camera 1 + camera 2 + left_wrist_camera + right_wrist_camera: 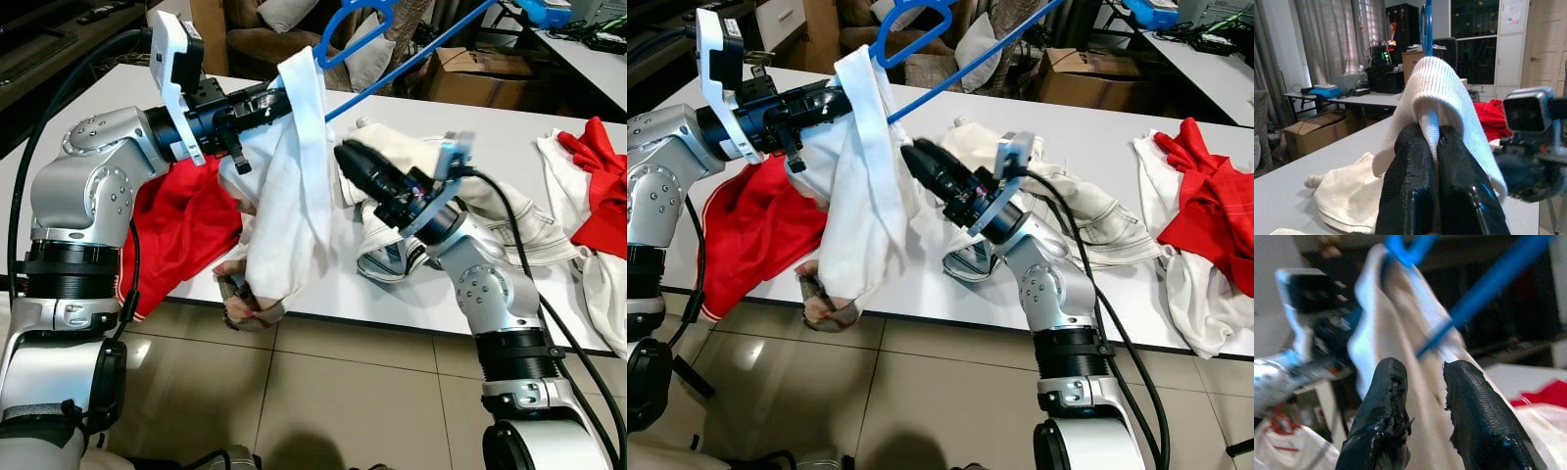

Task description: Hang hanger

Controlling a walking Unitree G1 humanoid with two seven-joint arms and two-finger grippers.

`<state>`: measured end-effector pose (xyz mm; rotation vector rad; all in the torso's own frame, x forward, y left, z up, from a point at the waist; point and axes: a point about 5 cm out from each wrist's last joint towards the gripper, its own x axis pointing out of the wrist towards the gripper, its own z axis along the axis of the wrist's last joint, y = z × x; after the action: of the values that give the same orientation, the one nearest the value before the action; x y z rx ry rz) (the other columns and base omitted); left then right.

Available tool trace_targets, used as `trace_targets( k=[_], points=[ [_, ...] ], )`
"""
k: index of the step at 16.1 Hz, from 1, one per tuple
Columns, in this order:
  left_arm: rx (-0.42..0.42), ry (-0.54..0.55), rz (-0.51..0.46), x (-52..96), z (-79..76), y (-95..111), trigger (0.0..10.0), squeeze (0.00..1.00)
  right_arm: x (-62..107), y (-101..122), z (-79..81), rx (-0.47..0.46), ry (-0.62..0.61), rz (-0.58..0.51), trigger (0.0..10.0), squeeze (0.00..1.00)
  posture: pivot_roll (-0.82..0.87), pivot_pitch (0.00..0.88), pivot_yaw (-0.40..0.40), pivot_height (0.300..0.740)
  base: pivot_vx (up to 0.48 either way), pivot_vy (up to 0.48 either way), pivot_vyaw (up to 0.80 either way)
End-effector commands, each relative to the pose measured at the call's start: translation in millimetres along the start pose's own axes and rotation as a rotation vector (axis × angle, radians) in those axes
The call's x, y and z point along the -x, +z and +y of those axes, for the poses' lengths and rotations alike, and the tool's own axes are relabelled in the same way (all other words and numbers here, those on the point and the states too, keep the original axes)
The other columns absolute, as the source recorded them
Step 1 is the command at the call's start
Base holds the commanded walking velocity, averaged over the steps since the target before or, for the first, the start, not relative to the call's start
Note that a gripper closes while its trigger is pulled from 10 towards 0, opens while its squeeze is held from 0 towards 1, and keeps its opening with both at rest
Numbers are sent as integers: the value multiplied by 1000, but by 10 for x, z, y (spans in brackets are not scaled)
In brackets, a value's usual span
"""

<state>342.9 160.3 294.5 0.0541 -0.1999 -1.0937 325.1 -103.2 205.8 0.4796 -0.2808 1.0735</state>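
Holding the blue hanger [411, 54] with its white garment [299, 176] clamped in my left gripper [1431, 147] at upper centre of the frame keeps it above the table [490, 127], while my right gripper [1425, 401], fingers apart, reaches toward the cloth to steady it.

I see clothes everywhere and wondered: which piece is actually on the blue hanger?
The white garment draped over the blue hanger, held up by the left gripper. The red shirt and cream garment lie on the table.
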Motion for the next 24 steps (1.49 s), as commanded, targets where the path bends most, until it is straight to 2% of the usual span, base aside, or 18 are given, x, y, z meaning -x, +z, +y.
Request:
trace_targets(
  k=[1, 3, 6, 10, 13, 14, 15, 16, 17, 21, 24],
  points=[
    [-13, -1, -16, -21, 0, 39, 0, 0, 0, 26, 60, -14, 57, -11, 10000, 0, 15, 0, -13, 740, 0, 0, 0],
    [-13, -8, -19, -32, -10, 47, 0, 0, 7, -83, 138, -28, 121, 61, 10000, 0, 16, 0, -15, 740, 0, 0, 0],
    [-17, -24, -23, -46, -40, 68, 0, 0, 6, -180, 131, -22, 107, 112, 10000, 0, 20, 0, -14, 740, 0, 0, 0],
    [-33, -44, -41, -76, -69, 154, 0, 0, 11, -341, 103, -19, 84, 235, 10000, 0, 22, 0, -10, 740, 0, 0, 0],
    [-51, -39, -54, -85, -47, 221, 0, 0, 67, -424, 220, -60, 186, 286, 10000, 0, 22, 0, -8, 740, 0, 0, 0],
    [-55, -10, -65, -83, -6, 242, 0, 0, 130, -471, 297, -76, 262, 337, 6275, 0, 21, 0, -5, 740, 0, 0, 0],
    [-56, 2, -69, -83, 8, 248, 0, 0, 150, -486, 317, -82, 282, 352, 6275, 0, 21, 0, -5, 740, 0, 0, 0],
    [-61, 19, -74, -89, 31, 260, 0, 0, 186, -502, 343, -95, 312, 374, 2549, 0, 21, 0, -5, 740, 0, 0, 0],
    [-65, 32, -79, -88, 52, 273, 0, 0, 219, -517, 368, -107, 338, 395, 0, 0, 20, 0, -5, 740, 0, 0, 0],
    [-71, 77, -105, -99, 127, 333, 0, 0, 295, -554, 402, -137, 373, 434, 0, 0, 17, 0, -6, 740, 0, 0, 0],
    [-71, 79, -116, -112, 124, 338, 0, 0, 268, -542, 364, -125, 337, 419, 0, 0, 13, 0, -9, 740, 0, 0, 0]
  ],
)
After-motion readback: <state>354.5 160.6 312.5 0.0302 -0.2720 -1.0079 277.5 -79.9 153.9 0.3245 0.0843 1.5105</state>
